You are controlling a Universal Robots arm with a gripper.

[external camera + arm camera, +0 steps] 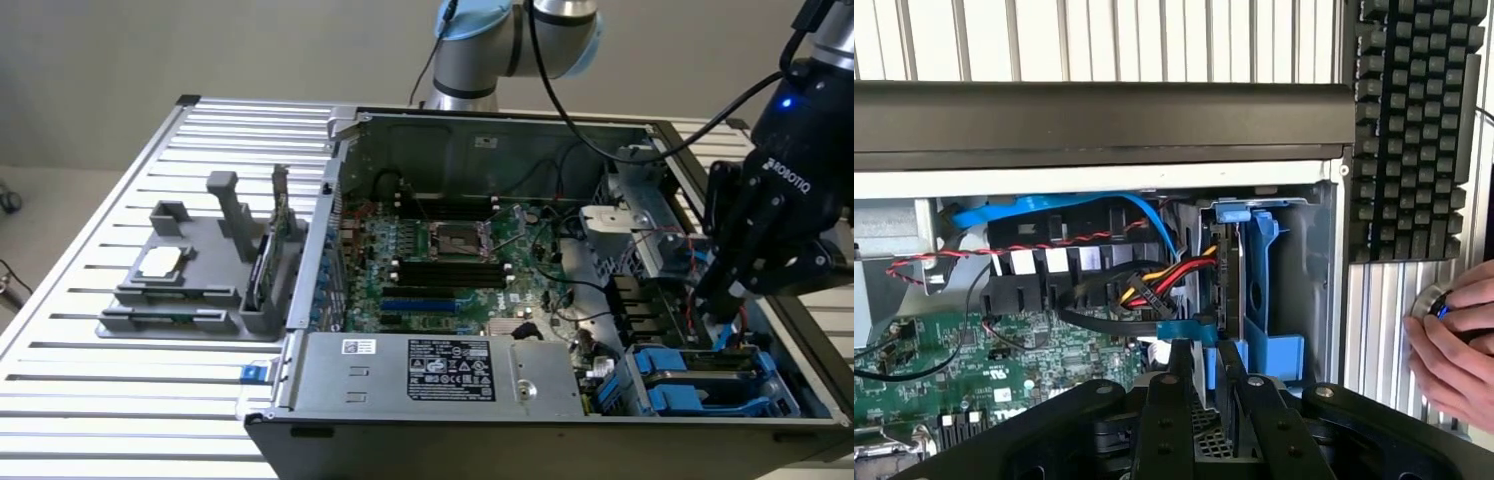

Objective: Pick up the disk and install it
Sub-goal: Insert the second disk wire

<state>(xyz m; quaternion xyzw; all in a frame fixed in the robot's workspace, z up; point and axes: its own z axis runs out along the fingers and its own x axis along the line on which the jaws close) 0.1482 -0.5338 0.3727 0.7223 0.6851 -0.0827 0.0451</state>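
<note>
Black gripper, fingers narrowed on the edge of the disk, which stands on edge just ahead of them in its blue carrier, partway down the case's drive bay; pick-up apparently done, seating seemingly unfinished.

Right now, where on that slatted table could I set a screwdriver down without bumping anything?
Bare slats lie in front of the grey parts holder, between it and the table's near edge, and behind it toward the far corner. It is crowded around the open computer case, where the gripper works at the blue drive bay.
</note>
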